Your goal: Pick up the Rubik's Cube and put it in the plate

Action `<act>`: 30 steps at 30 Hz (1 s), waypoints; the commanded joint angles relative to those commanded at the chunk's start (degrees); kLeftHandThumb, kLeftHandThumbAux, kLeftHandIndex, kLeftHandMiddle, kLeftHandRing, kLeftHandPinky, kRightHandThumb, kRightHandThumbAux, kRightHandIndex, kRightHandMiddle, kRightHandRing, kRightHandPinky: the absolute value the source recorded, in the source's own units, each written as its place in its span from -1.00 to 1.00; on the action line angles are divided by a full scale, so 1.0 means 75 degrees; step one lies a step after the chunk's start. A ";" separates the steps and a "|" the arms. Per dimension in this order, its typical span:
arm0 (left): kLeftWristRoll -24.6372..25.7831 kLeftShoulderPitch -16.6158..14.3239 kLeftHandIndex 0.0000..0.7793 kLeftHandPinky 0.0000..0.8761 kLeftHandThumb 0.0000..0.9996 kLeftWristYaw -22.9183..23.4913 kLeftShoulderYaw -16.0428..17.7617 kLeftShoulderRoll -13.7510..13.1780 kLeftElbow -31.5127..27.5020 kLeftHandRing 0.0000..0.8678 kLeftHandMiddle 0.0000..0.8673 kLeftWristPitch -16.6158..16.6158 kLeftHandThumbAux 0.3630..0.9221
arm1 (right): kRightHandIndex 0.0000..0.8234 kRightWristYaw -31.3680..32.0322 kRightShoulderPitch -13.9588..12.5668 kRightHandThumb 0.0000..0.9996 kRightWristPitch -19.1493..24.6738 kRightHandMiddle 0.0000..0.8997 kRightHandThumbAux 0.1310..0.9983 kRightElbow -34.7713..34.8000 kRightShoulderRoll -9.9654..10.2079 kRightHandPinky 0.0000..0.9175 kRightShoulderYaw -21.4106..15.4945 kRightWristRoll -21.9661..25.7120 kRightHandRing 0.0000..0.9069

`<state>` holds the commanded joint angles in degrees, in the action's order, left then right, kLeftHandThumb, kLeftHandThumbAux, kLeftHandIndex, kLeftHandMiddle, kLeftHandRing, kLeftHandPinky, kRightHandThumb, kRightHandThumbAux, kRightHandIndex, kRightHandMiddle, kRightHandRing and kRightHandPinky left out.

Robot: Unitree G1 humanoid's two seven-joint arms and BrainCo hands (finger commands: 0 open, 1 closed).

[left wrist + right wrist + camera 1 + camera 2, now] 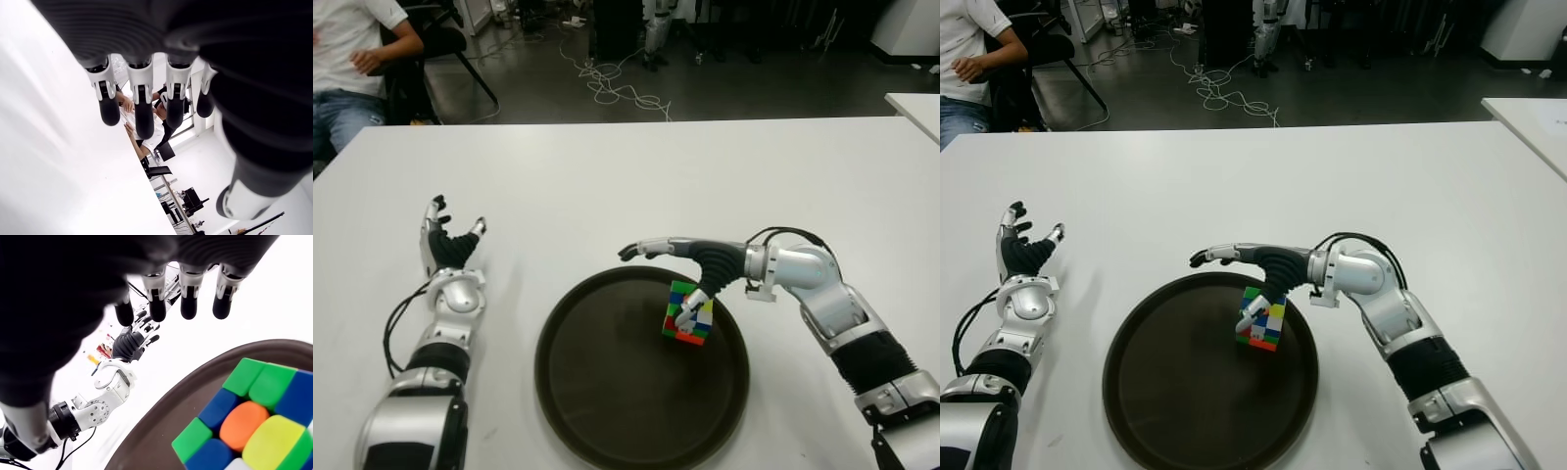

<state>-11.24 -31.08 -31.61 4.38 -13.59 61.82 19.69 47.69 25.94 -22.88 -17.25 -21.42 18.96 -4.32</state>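
Dark plate (607, 411) under right robot hand (677, 262), fingers outstretched, thumb clear of Rubik's Cube (689, 313), nothing grasped.

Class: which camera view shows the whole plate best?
The left eye view: the plate shows its full rim. The right eye view matches nearly; the right wrist view catches only one edge; the left wrist view shows none.

A broad white desk (636, 186) fills the near and middle ground, its far edge running straight across. Beyond it lies a dark grey floor (734, 93) with a tangle of pale cables (617, 83) strewn over it. At far left a person (347, 59) in a white shirt and jeans sits on a black chair (450, 44). At far right the corner of a second white table (915, 108) shows. Dark equipment and stands line the far side of the room.
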 joint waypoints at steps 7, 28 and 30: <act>-0.0060 -0.0009 -0.76 -0.61 -0.27 -0.0054 -0.0036 -0.0016 0.0001 -0.65 -0.66 -0.0089 0.36 | -1.00 -0.0298 0.0115 -1.00 -0.0256 -1.00 -0.03 -0.0295 0.0044 -1.00 -0.0292 0.0112 -1.00; -0.0032 -0.0009 -0.76 -0.62 -0.23 -0.0081 -0.0020 0.0026 -0.0028 -0.64 -0.66 -0.0094 0.36 | -1.00 -0.1384 0.0828 -1.00 -0.0712 -1.00 0.22 -0.2144 0.0106 -1.00 -0.2083 0.1013 -1.00; -0.0013 0.0003 -0.76 -0.60 -0.21 -0.0067 -0.0009 0.0036 -0.0043 -0.64 -0.65 -0.0085 0.37 | -1.00 -0.2023 0.1184 -1.00 -0.1119 -1.00 0.28 -0.3090 0.0082 -1.00 -0.2303 0.0804 -1.00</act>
<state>-11.34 -31.06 -32.12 4.31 -13.32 61.49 19.06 32.52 34.82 -31.28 -40.42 -20.81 1.69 1.70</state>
